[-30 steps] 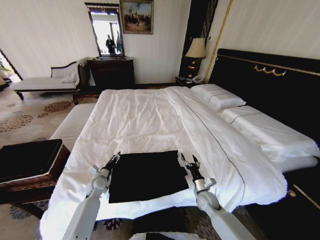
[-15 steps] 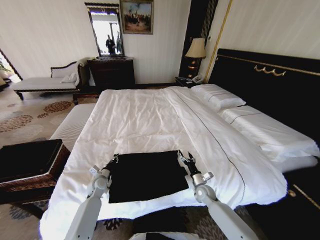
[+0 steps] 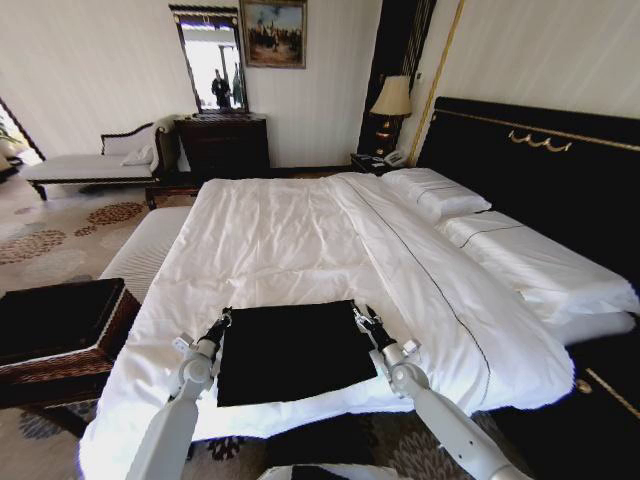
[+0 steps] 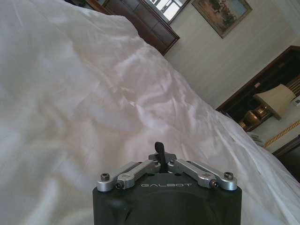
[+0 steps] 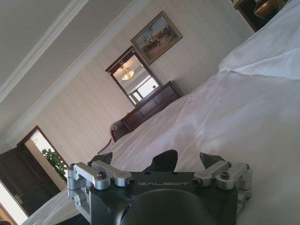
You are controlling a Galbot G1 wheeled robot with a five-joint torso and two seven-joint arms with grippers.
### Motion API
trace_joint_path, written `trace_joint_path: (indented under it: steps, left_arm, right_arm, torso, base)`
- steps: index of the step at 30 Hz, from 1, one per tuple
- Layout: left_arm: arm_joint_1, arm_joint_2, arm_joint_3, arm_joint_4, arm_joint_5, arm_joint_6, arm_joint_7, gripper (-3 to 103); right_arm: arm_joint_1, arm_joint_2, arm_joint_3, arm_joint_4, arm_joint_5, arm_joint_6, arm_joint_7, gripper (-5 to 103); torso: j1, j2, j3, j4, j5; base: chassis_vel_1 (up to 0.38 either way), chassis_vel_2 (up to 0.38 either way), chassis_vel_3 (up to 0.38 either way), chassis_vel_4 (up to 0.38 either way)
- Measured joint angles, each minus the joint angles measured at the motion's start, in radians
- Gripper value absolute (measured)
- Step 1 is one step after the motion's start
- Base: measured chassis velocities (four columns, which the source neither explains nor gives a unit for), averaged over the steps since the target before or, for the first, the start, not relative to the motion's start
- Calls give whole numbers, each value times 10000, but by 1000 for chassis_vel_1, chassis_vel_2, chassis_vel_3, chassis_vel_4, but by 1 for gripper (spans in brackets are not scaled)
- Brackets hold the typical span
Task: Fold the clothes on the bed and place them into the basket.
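The black T-shirt (image 3: 293, 350) is lying folded by the near side edge of the bed (image 3: 300, 240), long axis crosswise. The left end effector (image 3: 222, 322) is pinching its far left corner; the right end effector (image 3: 362, 318) is gaping wide around the far right corner.

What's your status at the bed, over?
Left gripper and right gripper at far corners of black T-shirt, which lies folded flat on bed. Basket off to the left. Nothing in the way.
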Motion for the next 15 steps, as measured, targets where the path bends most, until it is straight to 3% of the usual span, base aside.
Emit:
trace_joint_path:
  steps: [4,10,14,15]
  left_arm:
    - [88,-9,-21,-191,-41,15,-79,1]
    - [233,-28,-44,-264,9,17,-85,1]
    - [332,-41,-64,-366,47,17,-93,1]
    - [332,-41,-64,-366,47,17,-93,1]
  right_arm:
    - [392,192,-262,-640,188,-210,-803,100]
    - [770,351,-418,-985,317,-485,-1231,101]
    - [898,352,-501,-1063,316,-635,-1383,83]
    - [898,352,-501,-1063,316,-635,-1383,83]
  torso:
    - [-1,0,0,-3,-1]
    - [-1,0,0,0,-2]
    - [-1,0,0,1,0]
    - [-1,0,0,1,0]
  base:
    - [0,0,0,0]
    - [0,0,0,0]
    - [0,0,0,0]
    - [0,0,0,0]
